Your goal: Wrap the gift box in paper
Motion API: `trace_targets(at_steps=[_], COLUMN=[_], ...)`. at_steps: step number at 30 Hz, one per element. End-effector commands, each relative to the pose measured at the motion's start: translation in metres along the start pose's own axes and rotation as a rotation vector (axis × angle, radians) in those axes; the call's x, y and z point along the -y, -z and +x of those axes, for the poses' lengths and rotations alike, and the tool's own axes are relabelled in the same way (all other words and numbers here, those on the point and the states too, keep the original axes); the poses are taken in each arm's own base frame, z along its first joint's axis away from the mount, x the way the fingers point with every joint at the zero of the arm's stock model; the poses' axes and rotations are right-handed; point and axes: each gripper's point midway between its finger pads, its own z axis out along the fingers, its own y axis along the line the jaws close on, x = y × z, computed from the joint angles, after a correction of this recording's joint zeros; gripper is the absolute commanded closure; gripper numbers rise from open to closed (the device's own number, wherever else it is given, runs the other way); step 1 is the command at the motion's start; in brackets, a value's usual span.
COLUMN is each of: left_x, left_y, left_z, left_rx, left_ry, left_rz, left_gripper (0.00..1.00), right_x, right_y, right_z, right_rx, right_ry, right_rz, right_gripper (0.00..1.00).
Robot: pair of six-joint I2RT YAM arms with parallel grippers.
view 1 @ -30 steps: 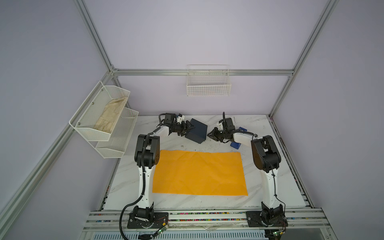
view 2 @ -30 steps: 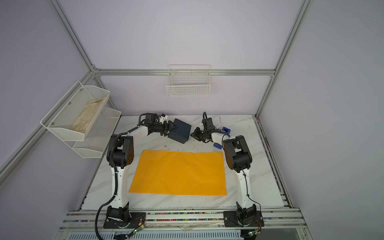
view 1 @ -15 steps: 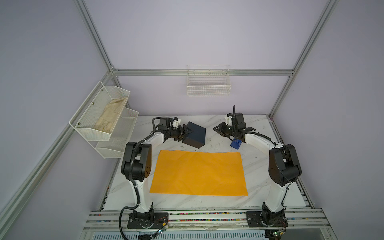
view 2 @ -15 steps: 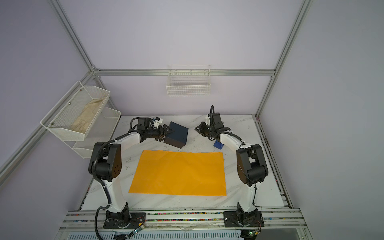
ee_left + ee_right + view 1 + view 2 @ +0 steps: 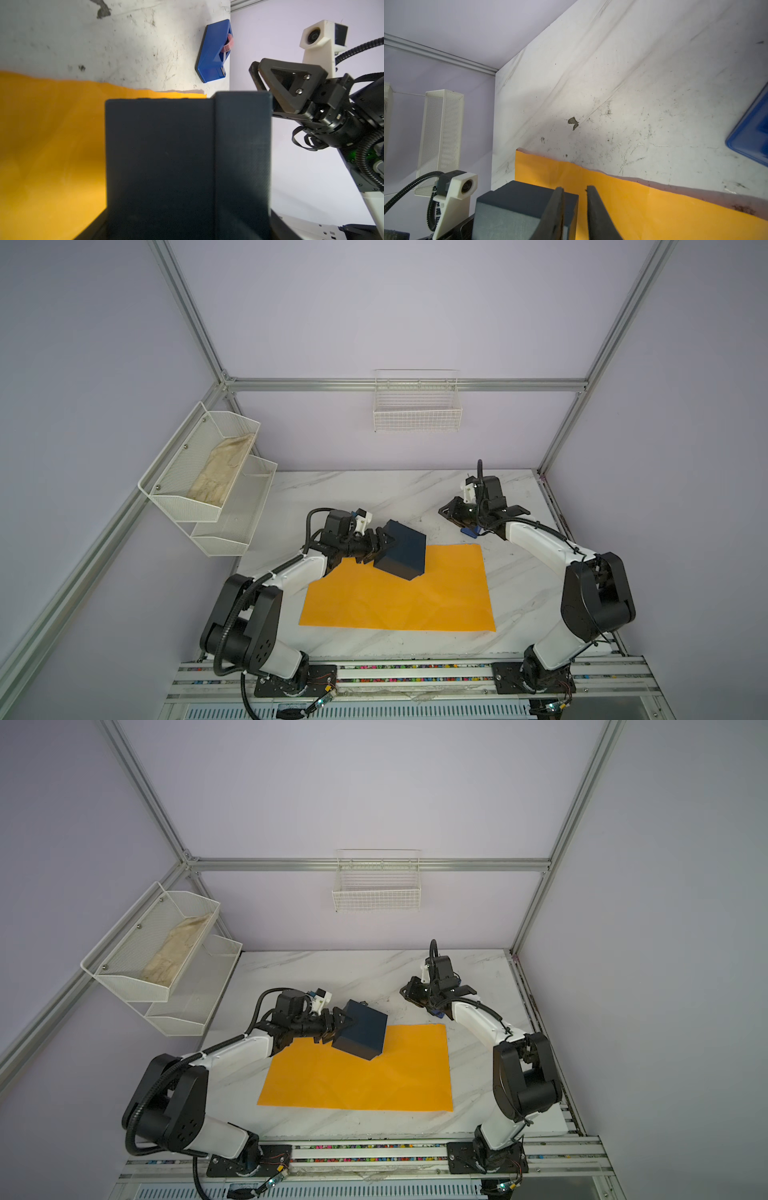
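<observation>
Above marble table (image 5: 374, 497), dark navy gift box (image 5: 401, 549) tilted, pinched by left gripper (image 5: 376, 549), over far edge of orange paper (image 5: 415, 597). Slightly parted, empty right gripper (image 5: 574, 188); tape dispenser (image 5: 469, 532) half hidden beneath it

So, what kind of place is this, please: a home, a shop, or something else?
Most likely a robotics lab test cell, not a home: white-and-black robot arms, left and right, mounted on a silver metal rail; a silver aluminium frame around plain lilac walls; a white marble-pattern tabletop.
</observation>
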Motion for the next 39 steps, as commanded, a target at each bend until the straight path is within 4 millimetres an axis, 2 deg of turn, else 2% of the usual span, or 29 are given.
trace_targets(at_steps=[1, 4, 11, 13, 16, 19, 22, 23, 26, 31, 36, 39], left_x=[0.003, -0.011, -0.027, -0.044, -0.054, -0.059, -0.074, -0.068, -0.070, -0.061, -0.028, -0.018], left_y=[0.006, 0.002, -0.006, -0.012, -0.012, -0.007, 0.000, 0.008, 0.018, 0.031, 0.031, 0.028], left_z=[0.012, 0.025, 0.033, 0.040, 0.047, 0.049, 0.051, 0.048, 0.044, 0.035, 0.020, 0.016], left_rx=[0.061, 0.052, 0.028, -0.003, -0.018, -0.018, -0.035, -0.025, -0.036, -0.053, -0.024, -0.041], left_ry=[-0.008, 0.027, 0.035, 0.079, 0.103, 0.097, 0.080, 0.052, 0.001, -0.053, -0.106, -0.107], left_rz=[0.005, -0.005, -0.020, -0.059, -0.094, -0.137, -0.263, -0.279, -0.365, -0.427, -0.316, -0.257], left_gripper=[0.24, 0.24, 0.23, 0.22, 0.16, 0.05, 0.00, 0.00, 0.00, 0.00, 0.00, 0.00], right_x=[0.008, 0.011, 0.015, 0.016, 0.016, 0.017, 0.017, 0.017, 0.014, 0.004, -0.018, -0.022], right_y=[0.013, 0.016, 0.014, 0.012, 0.012, 0.013, 0.013, 0.012, 0.010, -0.004, -0.016, -0.019], right_z=[0.007, 0.013, 0.022, 0.023, 0.023, 0.022, 0.024, 0.026, 0.034, 0.069, 0.113, 0.138], right_rx=[0.013, 0.007, -0.010, -0.016, -0.016, -0.017, -0.026, -0.032, -0.055, -0.170, -0.280, -0.338], right_ry=[0.010, 0.007, -0.013, -0.015, -0.013, -0.011, -0.010, -0.010, -0.007, -0.018, -0.028, -0.037], right_rz=[0.039, 0.043, 0.028, 0.031, 0.035, 0.047, 0.053, 0.054, 0.055, 0.008, -0.061, -0.074], right_gripper=[0.76, 0.76, 0.76, 0.76, 0.76, 0.76, 0.76, 0.75, 0.72, 0.55, 0.45, 0.41])
